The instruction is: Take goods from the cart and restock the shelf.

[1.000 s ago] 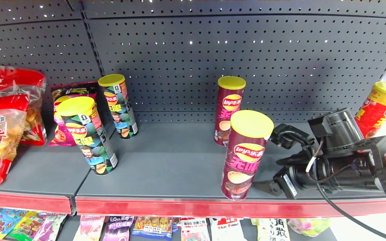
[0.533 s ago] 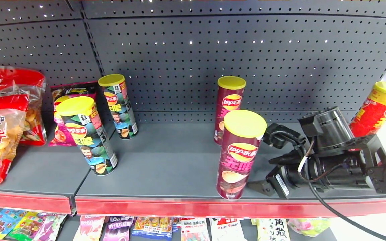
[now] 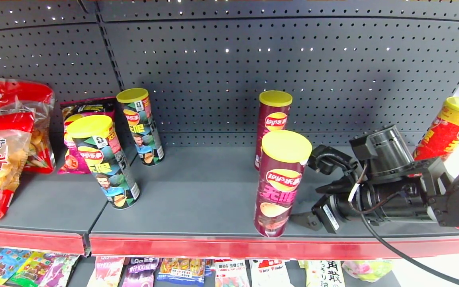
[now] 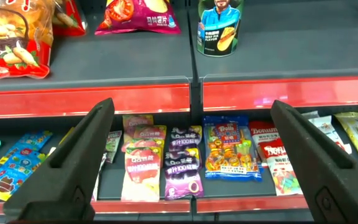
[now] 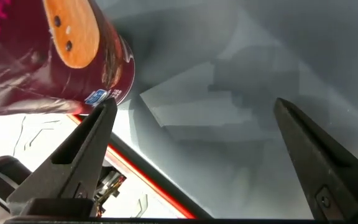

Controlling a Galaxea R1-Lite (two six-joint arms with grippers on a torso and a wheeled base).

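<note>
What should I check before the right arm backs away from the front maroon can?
1. Right gripper open: ok.
2. Front can standing on the shelf: ok.
3. Finger clear of the can: cannot tell; its tip sits at the can's base.
4. Can set back from the red lip: not ok; its base is at the front edge.
5. Can in line with the rear can: ok.
6. Left gripper open and empty: ok.
</note>
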